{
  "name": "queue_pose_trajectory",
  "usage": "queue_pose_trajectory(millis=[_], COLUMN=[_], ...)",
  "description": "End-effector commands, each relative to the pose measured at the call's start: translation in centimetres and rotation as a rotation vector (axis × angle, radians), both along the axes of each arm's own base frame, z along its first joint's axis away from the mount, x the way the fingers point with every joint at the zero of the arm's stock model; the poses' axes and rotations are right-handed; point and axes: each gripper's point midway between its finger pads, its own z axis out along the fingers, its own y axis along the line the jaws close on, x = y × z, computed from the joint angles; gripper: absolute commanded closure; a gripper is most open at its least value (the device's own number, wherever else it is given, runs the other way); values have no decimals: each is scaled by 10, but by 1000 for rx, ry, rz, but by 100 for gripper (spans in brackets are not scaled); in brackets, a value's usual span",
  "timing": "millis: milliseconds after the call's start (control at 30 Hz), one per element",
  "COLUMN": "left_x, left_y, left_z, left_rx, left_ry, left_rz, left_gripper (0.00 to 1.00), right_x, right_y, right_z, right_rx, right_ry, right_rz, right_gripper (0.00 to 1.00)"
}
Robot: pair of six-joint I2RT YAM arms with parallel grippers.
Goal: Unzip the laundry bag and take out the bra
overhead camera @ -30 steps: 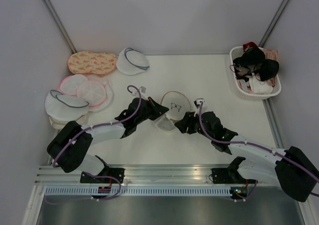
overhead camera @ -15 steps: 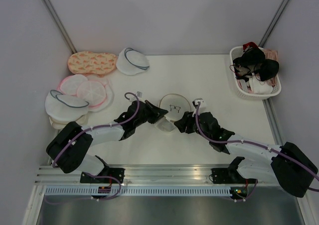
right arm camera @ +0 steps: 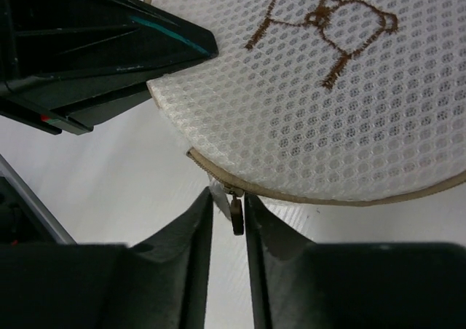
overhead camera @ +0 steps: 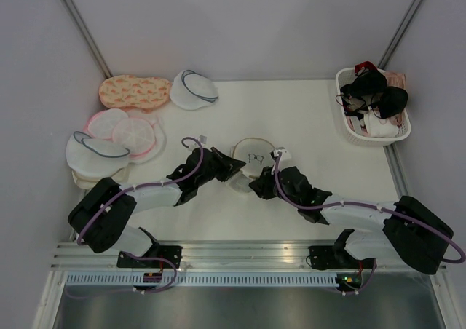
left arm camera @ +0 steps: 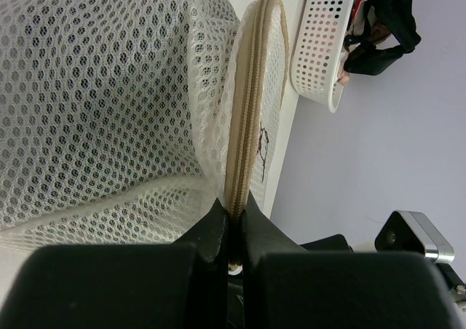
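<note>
The laundry bag (overhead camera: 255, 154) is a round white mesh pouch with a tan zipper rim and a small bra drawing, lying mid-table between both arms. My left gripper (overhead camera: 234, 166) is shut on its zipper rim (left arm camera: 251, 125), the tan band pinched between the fingertips (left arm camera: 218, 223). My right gripper (overhead camera: 256, 186) sits at the bag's near edge. In the right wrist view its jaws stand narrowly open, with the small brown zipper pull (right arm camera: 237, 215) hanging between them, a thin gap on each side. The bra is hidden.
A white perforated basket (overhead camera: 373, 135) with black and pink garments stands at the far right, also showing in the left wrist view as the basket (left arm camera: 317, 45). Grey-rimmed pouches (overhead camera: 193, 89), pink-rimmed pouches (overhead camera: 135, 134) and an orange patterned pouch (overhead camera: 135, 91) lie at the left.
My right gripper has slid left to the bag's near rim and its jaws have narrowed around the zipper pull. The left gripper keeps its hold on the rim.
</note>
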Motion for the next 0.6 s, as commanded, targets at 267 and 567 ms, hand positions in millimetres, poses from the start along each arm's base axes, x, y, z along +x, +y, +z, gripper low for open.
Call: queue_pose_trajectory(millis=[267, 567], left_x=[-3, 6], left_y=[-11, 3], left_z=[13, 15], left_rx=[-40, 128], left_ry=[-34, -171], left_rz=[-73, -224], left_gripper=[98, 98], right_x=[11, -3], right_y=[-4, -52], right_z=[24, -11], right_rx=[-56, -387], right_ry=[-68, 43], right_rz=[-55, -80], right_gripper=[100, 100])
